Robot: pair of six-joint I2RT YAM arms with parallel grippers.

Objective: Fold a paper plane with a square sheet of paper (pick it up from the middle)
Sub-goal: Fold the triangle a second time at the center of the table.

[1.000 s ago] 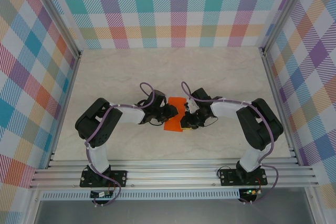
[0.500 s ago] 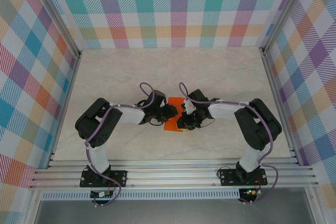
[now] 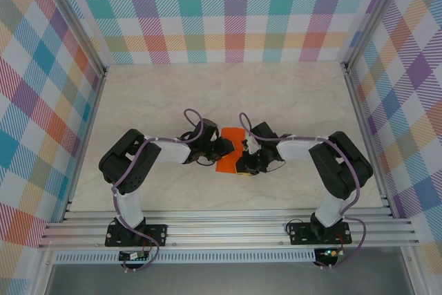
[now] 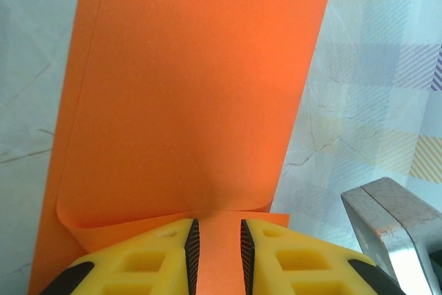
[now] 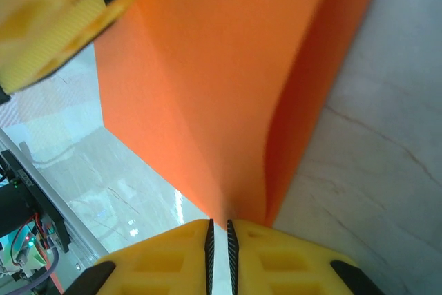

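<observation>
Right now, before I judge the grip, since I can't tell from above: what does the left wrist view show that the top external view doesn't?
Left wrist view: the left gripper, yellow-fingered, rests with its fingers apart on the square sheet of paper, and a folded-over layer with rounded corners lies on top. Top external view: the right gripper meets the sheet from the opposite side, at the middle of the table. Both: the orange sheet against that pale marbled surface.

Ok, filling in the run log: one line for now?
left fingers: apart on paper | right fingers: part open at paper | paper: folded over
</observation>
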